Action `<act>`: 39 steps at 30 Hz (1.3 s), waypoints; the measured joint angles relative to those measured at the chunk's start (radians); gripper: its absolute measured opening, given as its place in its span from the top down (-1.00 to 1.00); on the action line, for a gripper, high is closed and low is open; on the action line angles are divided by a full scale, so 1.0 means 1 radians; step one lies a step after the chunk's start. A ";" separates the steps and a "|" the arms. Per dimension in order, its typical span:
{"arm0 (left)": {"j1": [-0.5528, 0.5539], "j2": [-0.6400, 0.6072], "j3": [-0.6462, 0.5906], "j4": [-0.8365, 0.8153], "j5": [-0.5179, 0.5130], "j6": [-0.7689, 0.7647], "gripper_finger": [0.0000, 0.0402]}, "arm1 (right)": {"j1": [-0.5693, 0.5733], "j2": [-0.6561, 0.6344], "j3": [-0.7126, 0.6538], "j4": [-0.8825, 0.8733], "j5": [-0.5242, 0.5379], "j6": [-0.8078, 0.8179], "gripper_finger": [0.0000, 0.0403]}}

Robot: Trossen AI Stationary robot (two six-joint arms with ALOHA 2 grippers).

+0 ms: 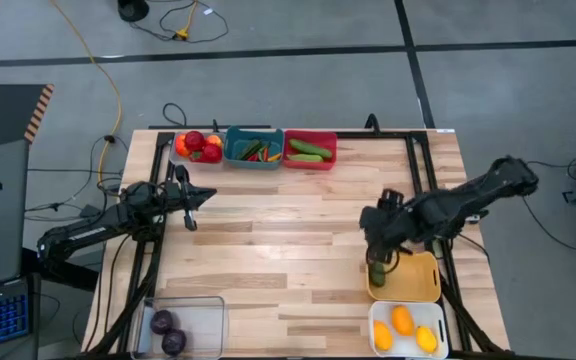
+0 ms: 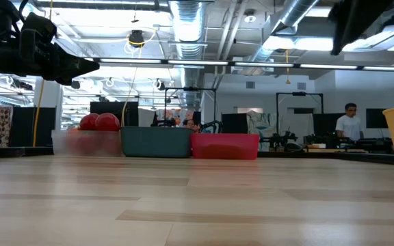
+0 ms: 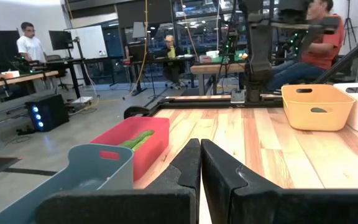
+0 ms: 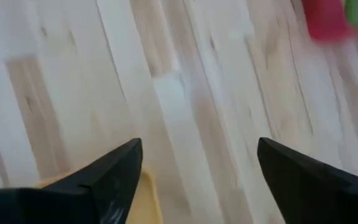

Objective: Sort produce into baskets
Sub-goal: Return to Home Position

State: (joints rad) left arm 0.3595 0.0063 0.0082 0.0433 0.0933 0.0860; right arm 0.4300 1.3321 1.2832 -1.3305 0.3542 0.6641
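Right jaws gape over the yellow bin [image 1: 418,282], seemingly above an avocado [image 1: 379,270]; left jaws together.

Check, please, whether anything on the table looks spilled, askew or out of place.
Nothing stands out. No produce lies loose on the table; all sits in upright bins. The right gripper hangs at the yellow bin's edge, jaws open; the left gripper waits near the table's left edge, jaws shut.
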 joint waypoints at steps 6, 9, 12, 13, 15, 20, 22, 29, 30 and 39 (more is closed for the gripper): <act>0.000 0.000 0.000 0.000 0.000 0.000 1.00 | -0.136 -0.227 -0.249 0.352 -0.015 -0.231 -0.51; 0.000 0.000 0.000 0.000 0.000 0.000 1.00 | -0.192 -0.324 -0.353 0.453 -0.041 -0.297 -0.42; 0.000 0.000 0.000 0.000 0.000 0.000 1.00 | -0.233 -0.417 -0.442 0.523 -0.045 -0.331 -0.36; 0.000 0.000 0.000 0.000 0.000 0.000 1.00 | -0.247 -0.451 -0.472 0.551 -0.059 -0.339 -0.34; 0.000 0.000 0.000 0.000 0.000 0.000 1.00 | -0.269 -0.517 -0.538 0.620 -0.086 -0.354 -0.29; 0.000 0.000 0.000 0.000 0.000 0.000 1.00 | -0.309 -0.687 -0.698 0.822 -0.156 -0.363 -0.13; 0.000 0.000 0.000 0.000 0.000 0.000 1.00 | -0.323 -0.746 -0.755 0.876 -0.181 -0.363 -0.04; 0.000 0.000 0.000 0.000 0.000 0.000 1.00 | -0.354 -0.922 -0.920 1.030 -0.253 -0.384 0.33; 0.000 0.000 0.000 0.000 0.000 0.000 1.00 | -0.357 -0.944 -0.938 1.050 -0.256 -0.397 0.38; 0.000 0.000 0.000 0.000 0.000 0.000 1.00 | -0.411 -1.153 -1.069 1.141 -0.311 -0.438 0.78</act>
State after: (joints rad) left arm 0.3594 0.0063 0.0082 0.0430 0.0933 0.0861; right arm 0.0190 0.1792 0.2141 -0.1895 0.0430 0.2264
